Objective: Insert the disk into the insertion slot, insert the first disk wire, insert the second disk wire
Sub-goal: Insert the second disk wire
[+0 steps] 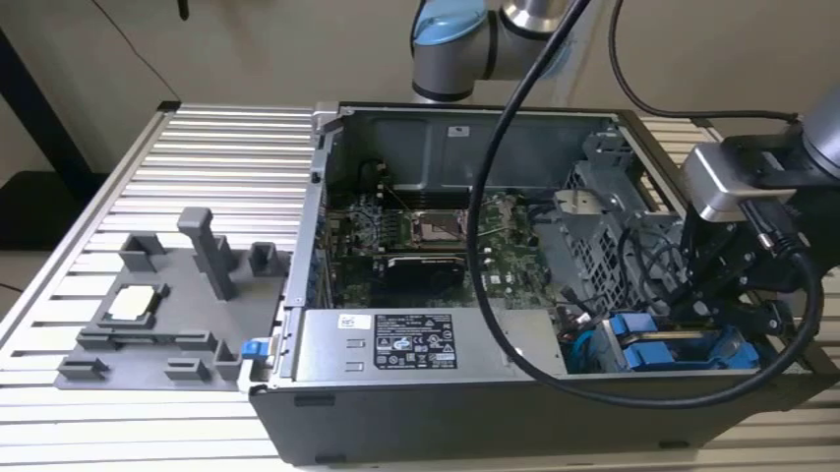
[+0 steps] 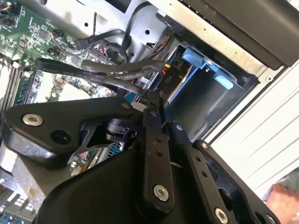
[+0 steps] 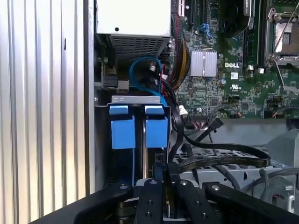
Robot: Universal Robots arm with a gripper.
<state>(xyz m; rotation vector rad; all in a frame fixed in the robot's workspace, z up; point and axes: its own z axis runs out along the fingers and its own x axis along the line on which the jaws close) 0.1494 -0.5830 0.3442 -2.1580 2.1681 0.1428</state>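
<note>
- The gripper (image 3: 167, 179) is low inside the open computer case (image 1: 434, 133), and in both wrist views its two black fingers (image 2: 153, 109) are pressed together at the tips on a dark flat cable (image 3: 219, 157), which I judge to be one of the disk wires.
- From the fingertips this cable bends away over the grey metal cage (image 1: 597, 221), towards the green motherboard (image 3: 224, 74).
- Just beyond the fingertips, in the first wrist view, lies the insertion slot (image 3: 122, 100) with its blue rails (image 3: 122, 131). The long axis of the bay runs straight away from the gripper.
- The disk (image 3: 148, 161) seems to sit already in the bay, because a pale metal edge shows between the blue rails; I cannot tell how deep it sits.
- In the exterior view the blue parts (image 1: 676, 349) are at the corner of the case near the exterior view's right, directly under the gripper.
- The arm (image 1: 453, 39) comes from behind the case, and its wrist (image 1: 742, 182) points steeply down into this corner.
- Further away the grey power-supply box (image 1: 413, 344) lies beside the bay.
</note>
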